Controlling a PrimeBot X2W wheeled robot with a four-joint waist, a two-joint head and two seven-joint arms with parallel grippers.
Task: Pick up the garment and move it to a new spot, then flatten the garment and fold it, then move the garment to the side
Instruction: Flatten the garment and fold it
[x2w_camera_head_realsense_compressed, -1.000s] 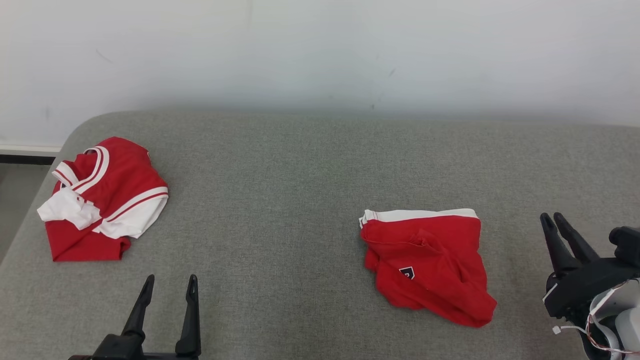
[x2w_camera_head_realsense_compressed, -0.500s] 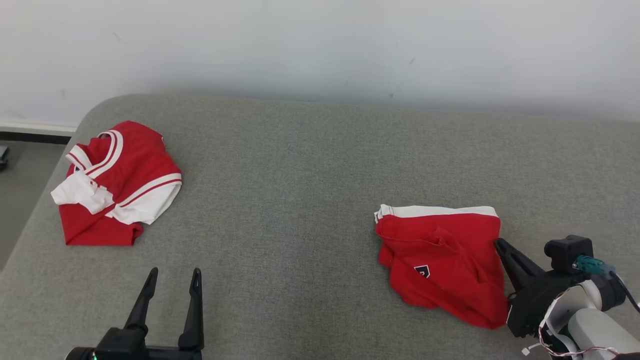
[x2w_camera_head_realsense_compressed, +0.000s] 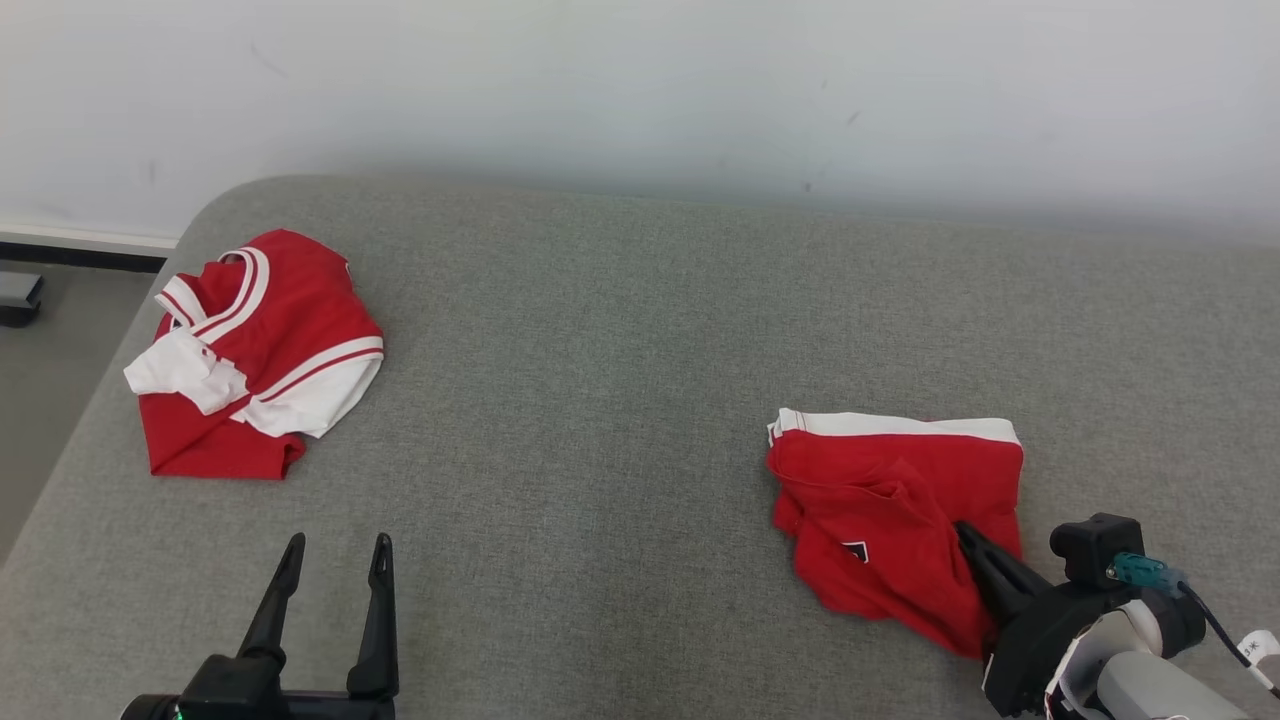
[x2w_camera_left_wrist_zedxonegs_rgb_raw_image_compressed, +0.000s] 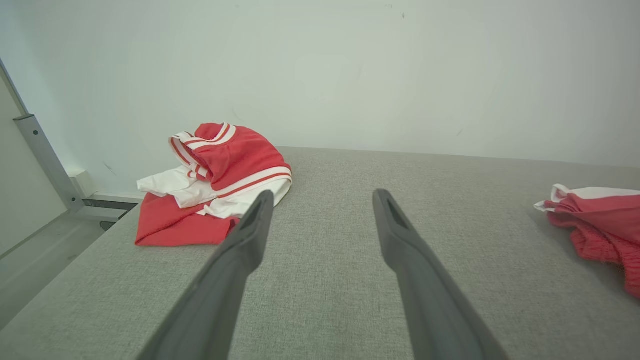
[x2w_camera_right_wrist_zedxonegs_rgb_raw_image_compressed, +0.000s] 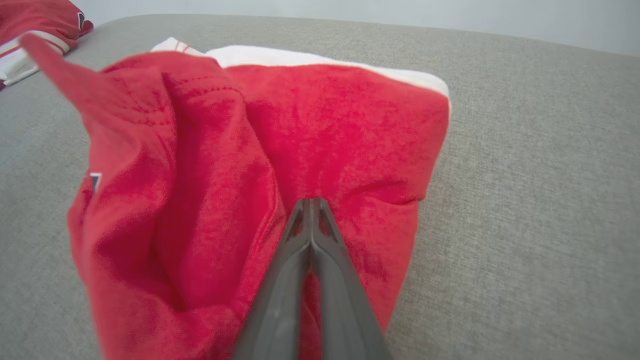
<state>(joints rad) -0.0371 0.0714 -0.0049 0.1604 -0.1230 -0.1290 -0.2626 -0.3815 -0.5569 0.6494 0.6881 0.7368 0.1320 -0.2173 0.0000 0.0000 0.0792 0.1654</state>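
The garment (x2w_camera_head_realsense_compressed: 890, 510), red with a white band toward the wall, lies crumpled at the right of the grey cushion (x2w_camera_head_realsense_compressed: 600, 400). The right gripper (x2w_camera_head_realsense_compressed: 964, 528) is closed and empty, touching the cloth near the garment's right edge. The right wrist view shows the cloth puckered at its tips. Bare cushion stretches leftward to the left gripper (x2w_camera_head_realsense_compressed: 337, 545), spread wide and empty, and to a second garment (x2w_camera_head_realsense_compressed: 255, 350) by the cushion's left edge.

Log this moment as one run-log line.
stage: pick-up | right gripper: shut, holding nothing, against red garment | left gripper: open, holding nothing | red-and-white garment: left end of grey cushion
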